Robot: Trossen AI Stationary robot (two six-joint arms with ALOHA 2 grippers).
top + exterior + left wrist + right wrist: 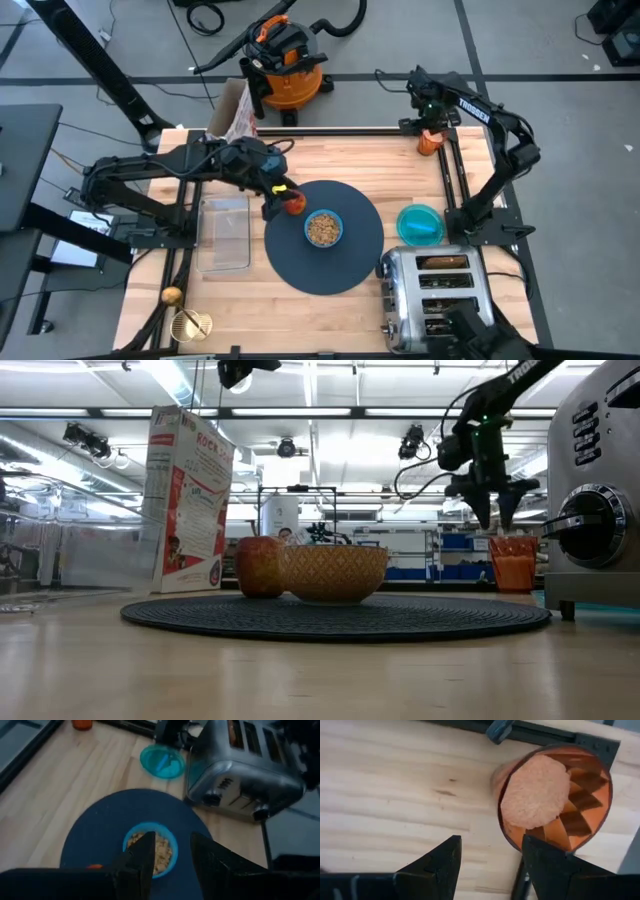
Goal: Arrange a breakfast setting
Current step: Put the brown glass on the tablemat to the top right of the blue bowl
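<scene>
A faceted copper-orange cup (555,795) stands on the pale wooden desk (390,160) below the right end effector (490,865), fingers parted. The left end effector (170,860), also parted and empty, hangs over the round woven mat (355,215), well above the glossy apple (294,204).

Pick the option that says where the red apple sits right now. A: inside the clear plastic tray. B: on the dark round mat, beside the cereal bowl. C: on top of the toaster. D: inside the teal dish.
B: the red apple rests on the dark round mat beside the cereal bowl, with the left end effector well above it, as the low view confirms.
</scene>
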